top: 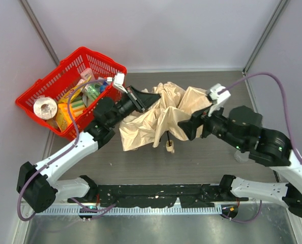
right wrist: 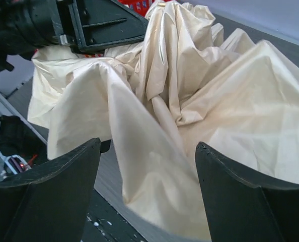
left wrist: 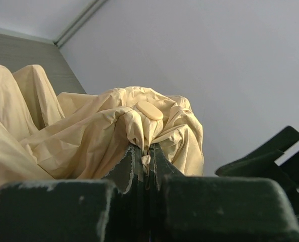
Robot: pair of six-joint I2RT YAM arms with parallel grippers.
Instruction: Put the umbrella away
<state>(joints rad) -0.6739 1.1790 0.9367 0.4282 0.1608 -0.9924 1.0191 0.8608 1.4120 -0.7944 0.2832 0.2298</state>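
Umbrella (top: 158, 122) cloth is pinched in the closed jaws of the left gripper (top: 150, 98) near the middle of the canopy's back part, while the right gripper (top: 187, 128) stands wide open, a fold lying just ahead of its fingers (right wrist: 54, 196), unclamped. Outward from both, the crumpled canopy sprawls at mid-table between the arms, with its handle (top: 169, 147) pointing toward the near edge. The red basket (top: 102, 56) lies to the left, nearer the left arm, and both arms reach in high from opposite sides.
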